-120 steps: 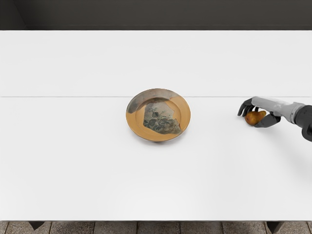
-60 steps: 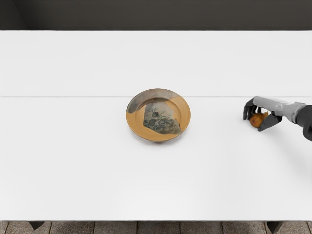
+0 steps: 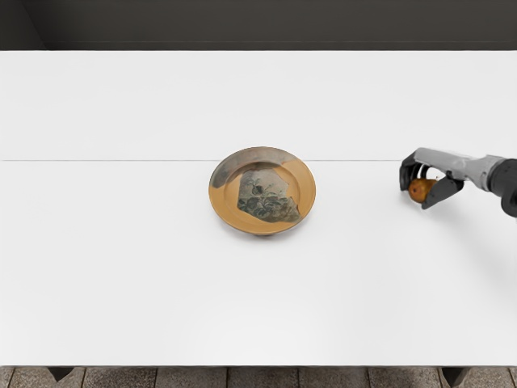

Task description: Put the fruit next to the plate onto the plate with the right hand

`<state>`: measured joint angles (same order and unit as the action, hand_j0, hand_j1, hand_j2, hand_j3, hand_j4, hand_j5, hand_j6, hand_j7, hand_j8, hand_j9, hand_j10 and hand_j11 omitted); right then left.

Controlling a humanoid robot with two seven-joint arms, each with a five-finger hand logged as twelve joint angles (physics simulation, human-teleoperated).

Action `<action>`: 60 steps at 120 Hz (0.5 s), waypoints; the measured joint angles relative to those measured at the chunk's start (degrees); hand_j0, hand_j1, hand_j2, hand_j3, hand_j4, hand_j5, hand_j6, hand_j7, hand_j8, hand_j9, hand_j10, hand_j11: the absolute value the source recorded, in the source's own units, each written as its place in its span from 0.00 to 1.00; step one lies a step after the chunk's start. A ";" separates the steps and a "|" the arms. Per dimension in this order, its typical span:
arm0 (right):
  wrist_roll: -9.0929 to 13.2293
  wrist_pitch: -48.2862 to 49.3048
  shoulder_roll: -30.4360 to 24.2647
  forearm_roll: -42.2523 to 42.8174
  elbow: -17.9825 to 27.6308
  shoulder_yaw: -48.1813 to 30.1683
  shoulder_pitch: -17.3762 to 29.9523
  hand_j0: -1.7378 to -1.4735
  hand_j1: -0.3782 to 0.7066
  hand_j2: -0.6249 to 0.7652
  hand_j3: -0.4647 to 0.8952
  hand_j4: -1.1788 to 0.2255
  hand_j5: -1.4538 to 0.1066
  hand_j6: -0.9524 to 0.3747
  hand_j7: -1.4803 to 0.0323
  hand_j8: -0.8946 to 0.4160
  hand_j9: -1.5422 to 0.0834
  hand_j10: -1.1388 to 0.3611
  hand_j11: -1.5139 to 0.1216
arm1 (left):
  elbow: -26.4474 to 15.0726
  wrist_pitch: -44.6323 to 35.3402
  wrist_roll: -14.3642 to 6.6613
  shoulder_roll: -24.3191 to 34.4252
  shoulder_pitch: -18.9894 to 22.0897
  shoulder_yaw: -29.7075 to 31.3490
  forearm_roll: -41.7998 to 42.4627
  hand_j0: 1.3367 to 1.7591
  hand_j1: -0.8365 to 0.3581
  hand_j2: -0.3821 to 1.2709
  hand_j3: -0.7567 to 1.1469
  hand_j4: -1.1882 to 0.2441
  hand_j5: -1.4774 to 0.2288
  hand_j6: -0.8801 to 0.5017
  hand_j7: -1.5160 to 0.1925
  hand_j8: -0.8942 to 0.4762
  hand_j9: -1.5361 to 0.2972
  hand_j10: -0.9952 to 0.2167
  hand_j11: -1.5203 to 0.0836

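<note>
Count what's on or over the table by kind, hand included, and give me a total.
right hand: 1
fruit: 1, gripped in that hand
plate: 1
Total: 3

Ochre-orange plate (image 3: 304, 175) with a mottled grey-green patch, dark-speckled, across its middle and upper left rim. Plain white table (image 3: 145, 275) crossed by one thin grey line, near-black wall (image 3: 258, 24) behind, brown-grey floor tiles (image 3: 258, 378) below. Orange-brown fruit (image 3: 418, 190) inside a right hand (image 3: 435, 162) with black fingers and a light grey back.
</note>
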<state>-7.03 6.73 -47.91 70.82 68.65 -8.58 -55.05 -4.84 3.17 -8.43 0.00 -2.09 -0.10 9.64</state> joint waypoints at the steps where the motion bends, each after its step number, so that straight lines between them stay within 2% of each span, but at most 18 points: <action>1: 0.01 0.20 0.01 -0.13 0.04 -0.01 -0.15 0.33 0.60 0.63 0.34 0.30 0.30 0.27 0.33 0.34 0.33 0.48 0.32 | 0.00 0.00 0.00 0.00 -0.01 0.00 0.00 0.76 0.97 0.23 0.40 0.81 0.85 0.62 0.87 0.64 0.82 0.80 0.93; 17: 0.72 2.26 0.15 -1.34 1.32 -0.07 -2.37 0.33 0.59 0.63 0.34 0.29 0.29 0.26 0.32 0.34 0.33 0.48 0.32 | 0.00 0.00 0.00 0.00 0.04 0.00 0.01 0.76 0.97 0.23 0.40 0.81 0.85 0.62 0.87 0.64 0.82 0.80 0.93; 39: 3.10 3.74 2.17 -1.67 3.12 -0.09 -5.05 0.33 0.57 0.62 0.34 0.29 0.29 0.25 0.31 0.33 0.33 0.46 0.32 | 0.00 0.00 0.00 0.00 0.05 0.00 0.01 0.76 0.97 0.23 0.40 0.81 0.85 0.62 0.87 0.64 0.82 0.80 0.93; 60: 4.04 5.38 3.41 -3.67 4.97 -0.06 -7.48 0.33 0.58 0.64 0.34 0.28 0.27 0.25 0.31 0.35 0.32 0.43 0.31 | 0.00 0.00 -0.01 0.00 0.00 0.01 0.01 0.76 0.97 0.23 0.40 0.81 0.85 0.62 0.87 0.64 0.82 0.80 0.93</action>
<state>-2.98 12.11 -44.50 67.15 73.63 -8.64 -62.53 -4.84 3.17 -8.44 0.00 -2.09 -0.09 9.65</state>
